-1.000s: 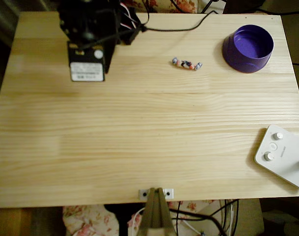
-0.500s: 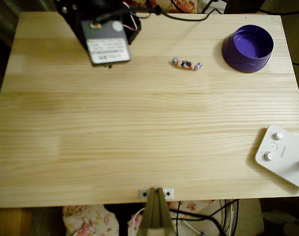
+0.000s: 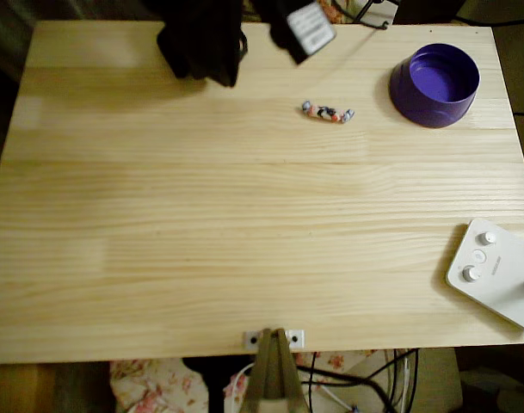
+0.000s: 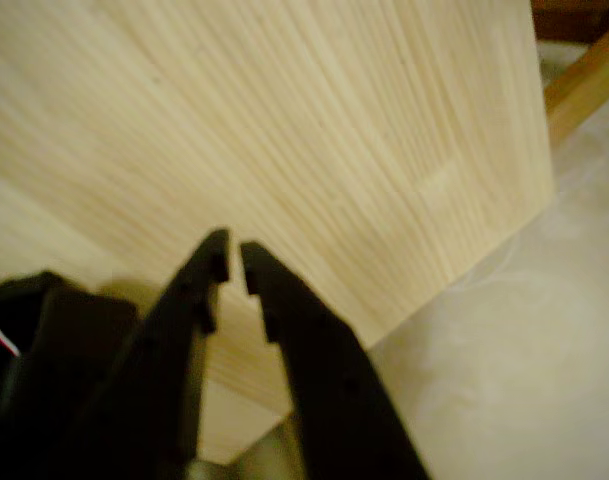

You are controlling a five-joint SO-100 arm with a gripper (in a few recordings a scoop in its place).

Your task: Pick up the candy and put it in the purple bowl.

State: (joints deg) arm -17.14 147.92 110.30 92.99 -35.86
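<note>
The candy (image 3: 328, 113), a small speckled wrapped sweet with twisted ends, lies on the wooden table (image 3: 244, 224) right of centre near the back. The purple bowl (image 3: 434, 84) stands upright to its right at the back right corner, with nothing inside. My black arm (image 3: 206, 43) hovers over the back edge, left of the candy and well apart from it. In the wrist view my gripper (image 4: 234, 258) hangs above bare wood near a table edge, its two dark fingers almost touching with nothing between them.
A white device with round knobs (image 3: 498, 271) sits at the front right corner. A metal bracket (image 3: 274, 338) is clamped to the front edge. Black cables (image 3: 365, 10) run along the back edge near the arm. The wrist view shows floor (image 4: 524, 370) past the table edge.
The arm has swung from the back left toward the right along the back edge and pulled back; its labelled motor now sits near the top centre. Candy and bowl have not moved.
</note>
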